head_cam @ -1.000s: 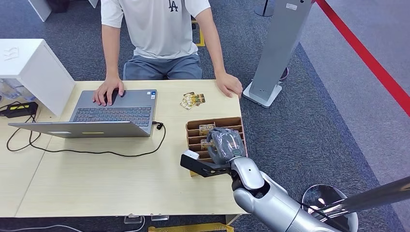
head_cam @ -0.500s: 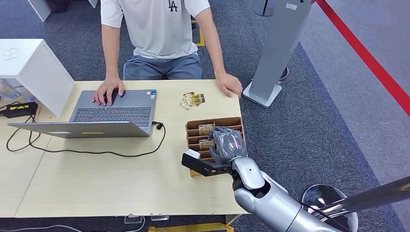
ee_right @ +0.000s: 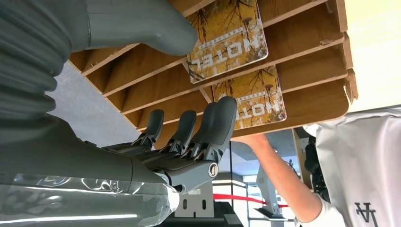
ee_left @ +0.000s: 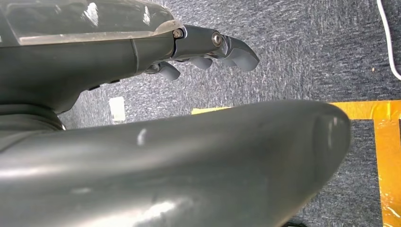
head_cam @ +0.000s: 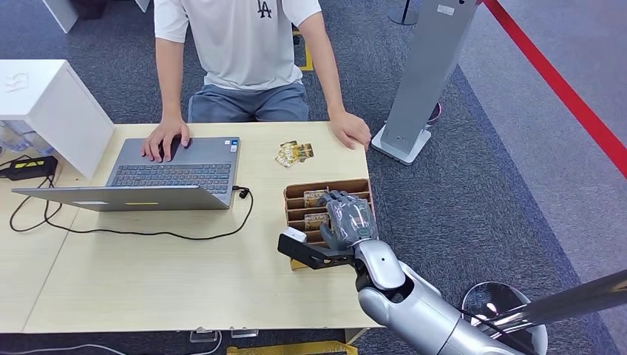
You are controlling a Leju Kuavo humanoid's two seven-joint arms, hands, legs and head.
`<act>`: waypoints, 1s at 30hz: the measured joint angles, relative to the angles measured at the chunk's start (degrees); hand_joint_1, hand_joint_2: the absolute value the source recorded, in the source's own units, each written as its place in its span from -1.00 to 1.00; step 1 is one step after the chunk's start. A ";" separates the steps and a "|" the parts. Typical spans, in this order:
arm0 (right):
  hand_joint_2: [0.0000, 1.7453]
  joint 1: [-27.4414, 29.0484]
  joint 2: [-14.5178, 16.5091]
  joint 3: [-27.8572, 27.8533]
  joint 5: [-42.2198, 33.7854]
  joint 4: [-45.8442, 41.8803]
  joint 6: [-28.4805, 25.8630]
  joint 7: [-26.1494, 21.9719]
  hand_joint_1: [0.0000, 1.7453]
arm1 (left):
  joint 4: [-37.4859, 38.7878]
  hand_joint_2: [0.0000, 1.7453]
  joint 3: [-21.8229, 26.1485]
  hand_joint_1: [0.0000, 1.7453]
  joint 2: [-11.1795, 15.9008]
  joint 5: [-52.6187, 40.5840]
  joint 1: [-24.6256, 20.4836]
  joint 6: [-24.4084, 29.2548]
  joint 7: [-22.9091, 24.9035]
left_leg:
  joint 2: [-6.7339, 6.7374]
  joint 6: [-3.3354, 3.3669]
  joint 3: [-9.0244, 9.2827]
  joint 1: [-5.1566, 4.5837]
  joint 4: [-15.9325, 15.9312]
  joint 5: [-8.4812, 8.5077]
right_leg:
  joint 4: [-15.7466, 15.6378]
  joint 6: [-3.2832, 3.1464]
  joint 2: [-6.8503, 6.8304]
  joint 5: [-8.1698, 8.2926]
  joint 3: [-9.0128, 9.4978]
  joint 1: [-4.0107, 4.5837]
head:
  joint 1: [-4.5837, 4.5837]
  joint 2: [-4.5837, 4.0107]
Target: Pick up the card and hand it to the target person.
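Two cards point(head_cam: 316, 197) point(head_cam: 318, 220) stand in one slotted holder point(head_cam: 296, 194), beside one laptop point(head_cam: 174, 174).

Yellow-gold rectangular cards point(ee_right: 227, 33) carry a dark branching tree pattern and a pale band lettered "HOTEL", and sit in a brown slotted rack of thin wood or fibreboard. Dark grey right hand point(head_cam: 346, 220) on a silver arm point(head_cam: 414, 303). Pale wood-grain tabletop point(head_cam: 170, 274); blue-grey speckled carpet point(head_cam: 473, 192) crossed by a red stripe point(head_cam: 562, 89).

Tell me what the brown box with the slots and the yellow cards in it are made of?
The slotted box looks like thin brown wood or fibreboard: matte, with raw, chipped edges on its dividers. The cards look like glossy plastic, with a printed golden tree picture, the word HOTEL and rounded corners; laminated paper is possible too.
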 joint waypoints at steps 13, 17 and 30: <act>1.00 -0.50 -0.02 0.01 0.34 -0.46 0.24 -0.06 0.00 | 0.02 -1.00 0.00 -1.00 -0.08 -0.21 0.00 0.00 0.10 | 0.00 0.00 0.00 0.00 0.00 0.00 | 0.00 0.00 0.00 0.00 0.00 0.00 | 0.02 0.00; 1.00 -0.50 -0.01 0.04 0.14 -0.34 0.57 -0.11 0.06 | 0.02 -1.00 0.00 -1.00 -0.11 -0.25 0.00 0.00 0.13 | 0.00 0.00 0.00 0.00 0.00 0.00 | 0.00 0.00 0.00 0.00 0.00 0.00 | 0.02 0.00; 1.00 -1.07 0.05 0.57 -0.75 1.99 0.81 -1.20 0.16 | 0.20 -1.00 0.00 -1.00 -0.21 -0.32 -0.04 -0.04 0.35 | 0.00 0.00 0.00 0.00 0.00 0.00 | 0.00 0.00 0.00 0.00 0.01 0.00 | 0.02 0.00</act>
